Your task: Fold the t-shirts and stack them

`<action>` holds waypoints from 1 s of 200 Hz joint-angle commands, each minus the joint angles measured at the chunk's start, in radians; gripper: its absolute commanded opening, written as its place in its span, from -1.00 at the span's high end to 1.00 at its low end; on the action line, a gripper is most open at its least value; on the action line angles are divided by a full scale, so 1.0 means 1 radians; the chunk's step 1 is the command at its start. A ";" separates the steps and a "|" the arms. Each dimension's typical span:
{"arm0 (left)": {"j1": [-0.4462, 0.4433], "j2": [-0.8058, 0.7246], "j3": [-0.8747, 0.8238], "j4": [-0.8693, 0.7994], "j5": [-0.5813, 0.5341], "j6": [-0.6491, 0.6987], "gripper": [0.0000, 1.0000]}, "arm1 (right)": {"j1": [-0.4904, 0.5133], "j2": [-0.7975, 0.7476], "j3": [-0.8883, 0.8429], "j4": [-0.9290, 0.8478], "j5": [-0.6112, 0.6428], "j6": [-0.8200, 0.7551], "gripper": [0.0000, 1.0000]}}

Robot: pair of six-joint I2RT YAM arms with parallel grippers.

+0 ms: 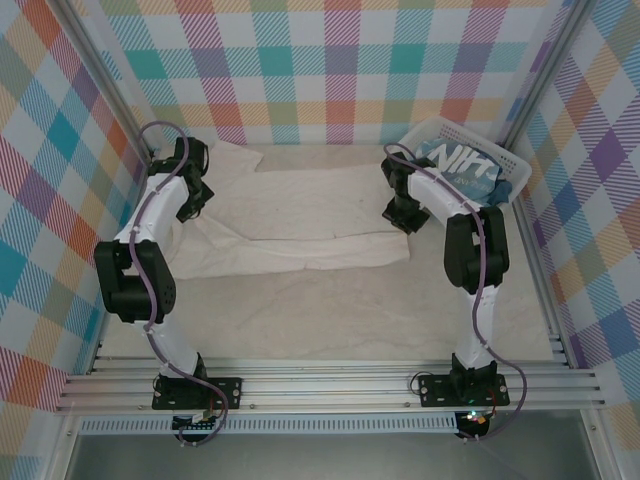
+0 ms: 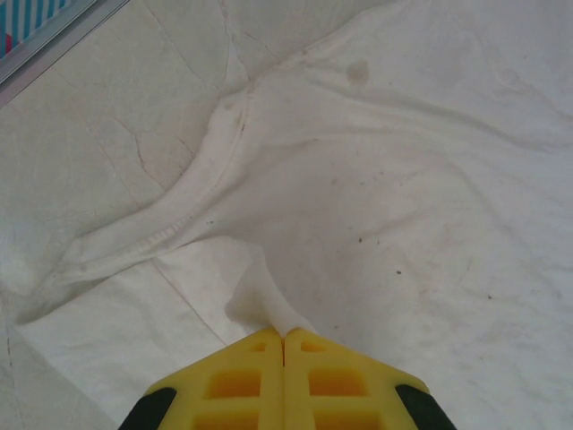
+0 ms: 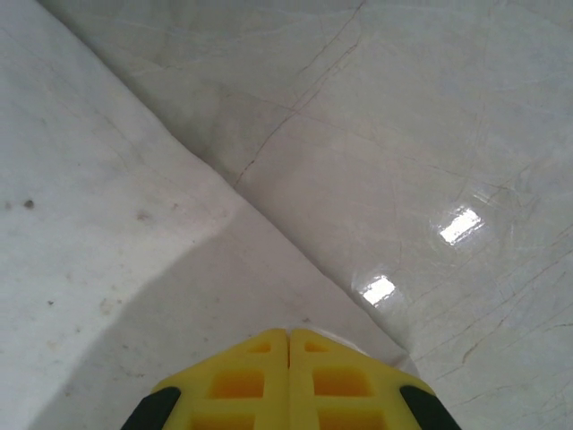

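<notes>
mid-fold on the cream-white t-shirt point(image 1: 300, 225), judging by the lie of the cloth: spread wide across the middle of the worktop point(image 1: 330, 320), with what looks like a doubled band along its lower edge. held at both ends. left fingers point(image 2: 277, 345) clenched tight, bottom middle of the left wrist view, pinching up a small peak of cloth just below the curved collar seam; over at the left side of the shirt in the top view. right fingers point(image 3: 281, 348) clenched too, bottom middle of the right wrist view, right on the slanting edge of the shirt, with cloth to the left and a tiny corner poking out to the right, so most likely nipping that edge. next, probably: lift both ends together, at the same speed, keep the cloth pulled flat, and lay it over straight. no letting go early, or a crooked fold. light blue t-shirt point(image 1: 465, 165) not yet touched, bunched in the white basket point(image 1: 517, 170) at the upper right of the top view, just behind the right arm.
</notes>
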 commanded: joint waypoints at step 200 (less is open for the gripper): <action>0.144 0.122 0.160 -0.089 0.093 0.094 1.00 | -0.010 0.020 0.062 0.079 -0.016 -0.027 1.00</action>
